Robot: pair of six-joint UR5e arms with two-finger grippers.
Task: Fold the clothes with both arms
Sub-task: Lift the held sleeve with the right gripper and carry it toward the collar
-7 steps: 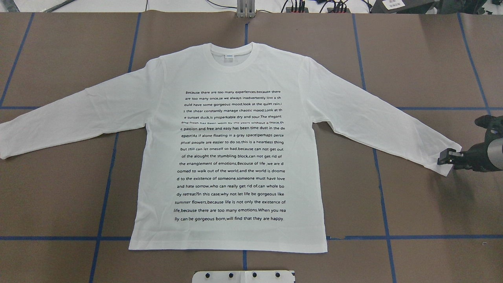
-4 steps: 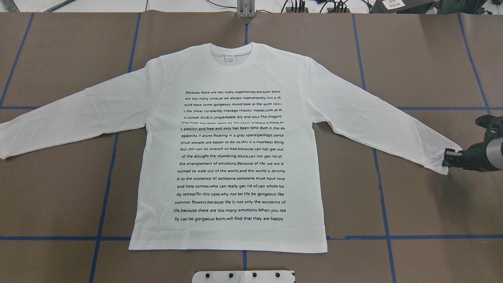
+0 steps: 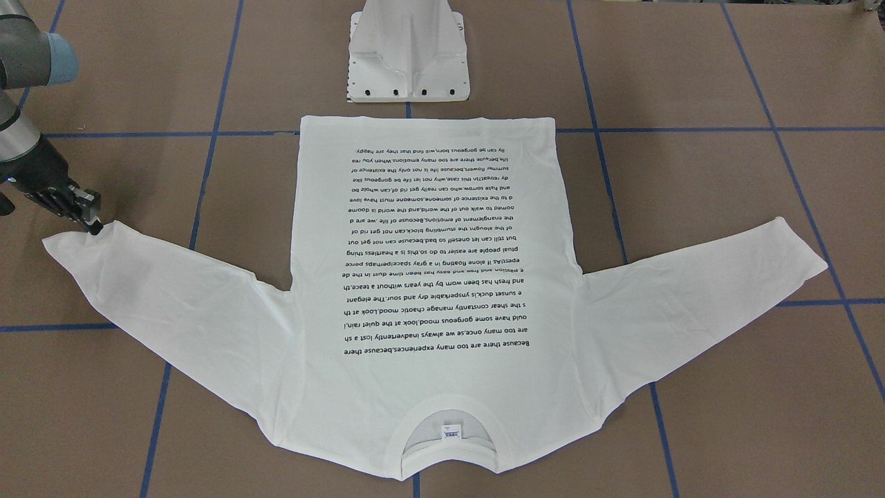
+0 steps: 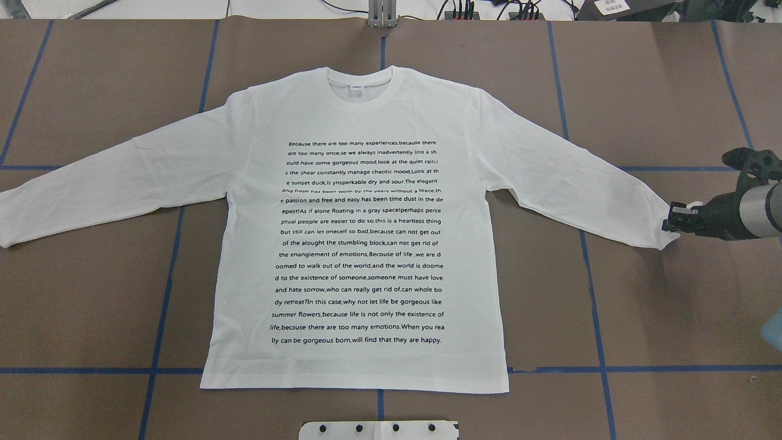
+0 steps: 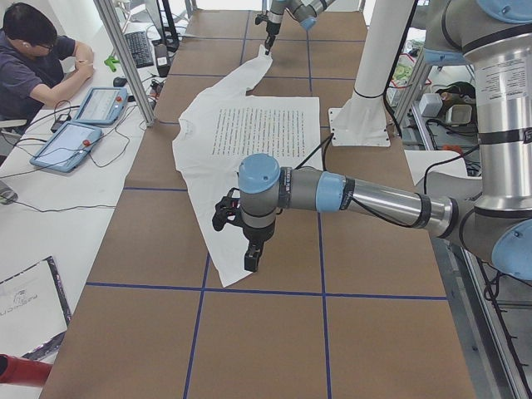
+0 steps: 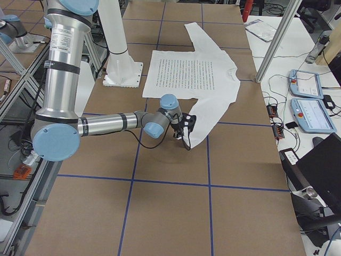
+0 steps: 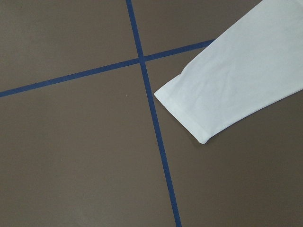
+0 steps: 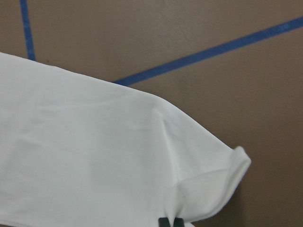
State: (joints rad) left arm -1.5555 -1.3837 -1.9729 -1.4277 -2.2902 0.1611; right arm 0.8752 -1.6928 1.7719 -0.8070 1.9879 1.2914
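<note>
The white long-sleeved T-shirt (image 4: 360, 244) lies flat and face up on the brown table, collar at the far side and both sleeves spread out. My right gripper (image 4: 670, 223) is shut on the right sleeve's cuff (image 4: 663, 235). It also shows in the front-facing view (image 3: 90, 221). In the right wrist view the cuff (image 8: 222, 179) is raised and curled, with the fingertips (image 8: 164, 222) pinched together. My left gripper (image 5: 249, 258) hovers over the left sleeve's end (image 7: 189, 113); it shows only in the exterior left view, so I cannot tell whether it is open or shut.
The white pedestal base (image 3: 408, 62) stands on the near side by the shirt's hem. Blue tape lines (image 4: 599, 318) cross the brown table. An operator (image 5: 33, 58) sits by tablets (image 5: 83, 125) on a side table beyond the collar side.
My right gripper has moved inward and toward the far side with the cuff, drawing the right sleeve's end that way. The rest of the shirt has not moved.
</note>
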